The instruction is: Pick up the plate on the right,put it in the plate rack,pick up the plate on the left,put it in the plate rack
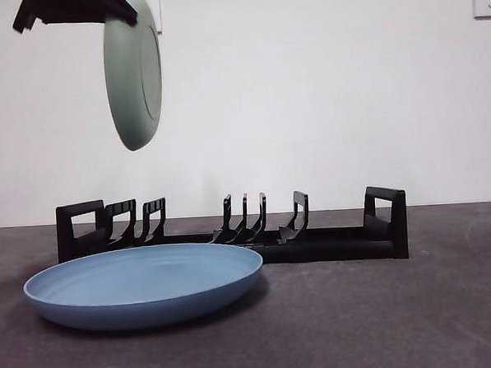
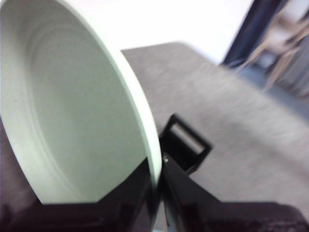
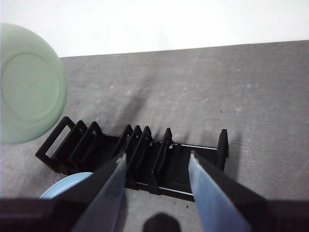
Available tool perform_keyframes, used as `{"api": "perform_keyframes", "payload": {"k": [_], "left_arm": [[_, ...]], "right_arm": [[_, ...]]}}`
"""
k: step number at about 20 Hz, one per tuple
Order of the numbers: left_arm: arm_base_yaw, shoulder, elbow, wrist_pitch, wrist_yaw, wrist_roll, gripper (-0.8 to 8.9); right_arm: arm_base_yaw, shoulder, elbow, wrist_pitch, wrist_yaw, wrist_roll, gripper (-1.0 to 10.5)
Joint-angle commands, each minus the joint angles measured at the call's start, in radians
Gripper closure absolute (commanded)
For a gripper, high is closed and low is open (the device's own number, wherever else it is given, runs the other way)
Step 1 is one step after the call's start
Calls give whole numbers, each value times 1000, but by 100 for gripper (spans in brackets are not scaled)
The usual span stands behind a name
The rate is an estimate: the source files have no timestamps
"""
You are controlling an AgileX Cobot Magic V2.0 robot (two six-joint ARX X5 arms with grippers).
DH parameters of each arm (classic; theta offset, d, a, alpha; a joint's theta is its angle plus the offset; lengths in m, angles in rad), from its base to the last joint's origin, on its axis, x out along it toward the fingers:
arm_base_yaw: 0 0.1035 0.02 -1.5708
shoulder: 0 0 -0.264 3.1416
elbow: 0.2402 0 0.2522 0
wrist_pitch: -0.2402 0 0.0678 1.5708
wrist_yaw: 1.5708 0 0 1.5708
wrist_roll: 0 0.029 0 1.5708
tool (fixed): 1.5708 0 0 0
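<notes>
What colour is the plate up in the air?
Pale green plate, held on edge by the left gripper; clearest in the front view.

Front view: my left arm (image 1: 72, 10) is cut off by the top edge. The blue plate (image 1: 144, 284) hides the rack's (image 1: 314, 245) lower left end. Left wrist view: the green plate (image 2: 72, 121) runs off the top and side edges; the room beyond the surface (image 2: 231, 125) is blurred. Right wrist view: my right fingers (image 3: 207, 198) cover part of the rack; the blue plate shows only as a sliver.
</notes>
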Motion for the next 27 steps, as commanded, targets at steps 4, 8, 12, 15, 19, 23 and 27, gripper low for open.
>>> {"api": "perform_keyframes", "payload": {"k": [4, 8, 12, 15, 19, 23, 27], "left_arm": [[58, 80, 1, 54, 83, -67, 822], [66, 146, 1, 58, 79, -59, 822], [66, 198, 1, 57, 51, -34, 822], [65, 225, 1, 52, 52, -31, 822], [65, 249, 1, 34, 40, -2, 822], [59, 266, 1, -14, -13, 43, 821], [48, 270, 1, -72, -51, 103, 813]], "right_arm": [[0, 8, 0, 6, 2, -7, 728], [0, 8, 0, 6, 2, -7, 728], [0, 8, 0, 6, 2, -7, 728], [0, 8, 0, 6, 2, -7, 728], [0, 8, 0, 6, 2, -7, 729], [0, 13, 0, 6, 2, -7, 729], [0, 23, 0, 6, 0, -7, 729]]}}
